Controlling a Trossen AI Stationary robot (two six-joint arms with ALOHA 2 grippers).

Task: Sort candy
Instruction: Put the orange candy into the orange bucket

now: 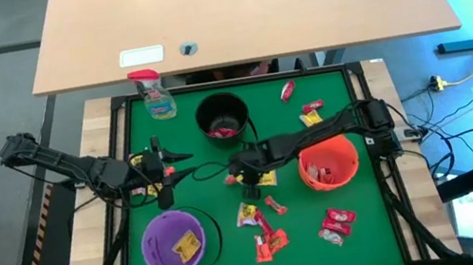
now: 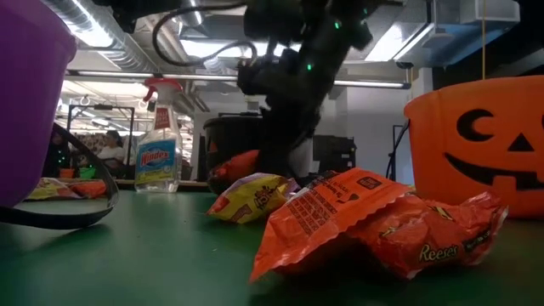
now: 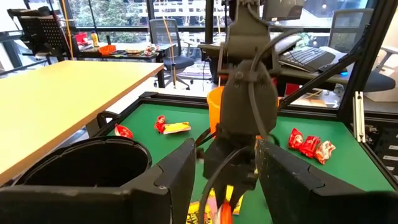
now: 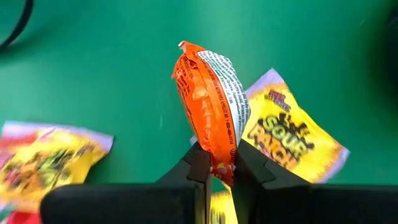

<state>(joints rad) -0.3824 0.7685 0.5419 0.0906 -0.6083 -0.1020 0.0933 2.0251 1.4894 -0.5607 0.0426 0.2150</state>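
Note:
Wrapped candy lies scattered on the green table [image 1: 344,85]: red packets [image 1: 337,224], red and yellow ones [image 1: 269,241], and more near the far edge [image 1: 311,115]. My right gripper [image 4: 219,163], in the table's middle [image 1: 247,181], is shut on an orange packet [image 4: 208,93] above two yellow Sour Patch packets [image 4: 289,140]. My left gripper [image 3: 227,180] hangs open and empty near the table's left side [image 1: 166,168], pointing toward the right arm. A purple bucket [image 1: 178,241] holds a yellow packet. The black bucket [image 1: 221,116] and the orange bucket [image 1: 328,163] hold candy too. My right gripper pinches one end of the orange packet [image 4: 219,168] between its two fingertips, coming slanting down from above. The rest of the packet sticks out beyond the fingers, clear of the green table and of the yellow packets below it.
A clear spray bottle with a red top [image 1: 153,93] stands at the table's far left corner. A large orange Reese's packet [image 2: 374,221] lies close to the low camera. Beyond the green table stands a wooden tabletop [image 1: 235,7]. Cables run along the arms.

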